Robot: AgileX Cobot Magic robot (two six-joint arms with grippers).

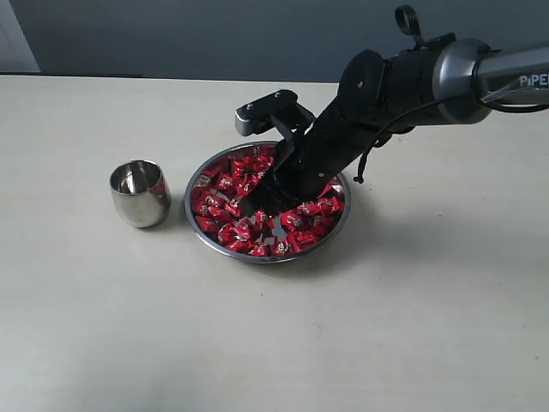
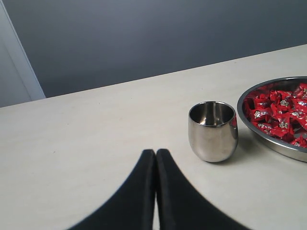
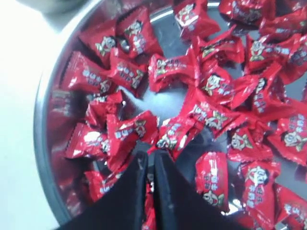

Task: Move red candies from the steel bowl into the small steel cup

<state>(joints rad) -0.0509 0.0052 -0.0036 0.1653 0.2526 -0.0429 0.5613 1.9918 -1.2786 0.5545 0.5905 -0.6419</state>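
Note:
The steel bowl (image 1: 190, 225) sits mid-table, filled with many red candies (image 1: 230, 184). My right gripper (image 1: 255, 208) is above the pile. In the right wrist view its fingers stand almost together at the gripper (image 3: 153, 160), with red wrapper showing in the thin slot between them, above the candies (image 3: 168, 69). The small steel cup (image 1: 140, 193) stands upright just left of the bowl and looks empty. My left gripper (image 2: 155, 153) is shut on nothing above bare table, short of the cup (image 2: 213, 131) and the bowl (image 2: 268, 142).
The pale tabletop (image 1: 111, 326) spreads wide around the bowl and cup. A dark wall (image 1: 214, 34) runs behind the far edge. The right arm (image 1: 403, 86) slants over the bowl from the right.

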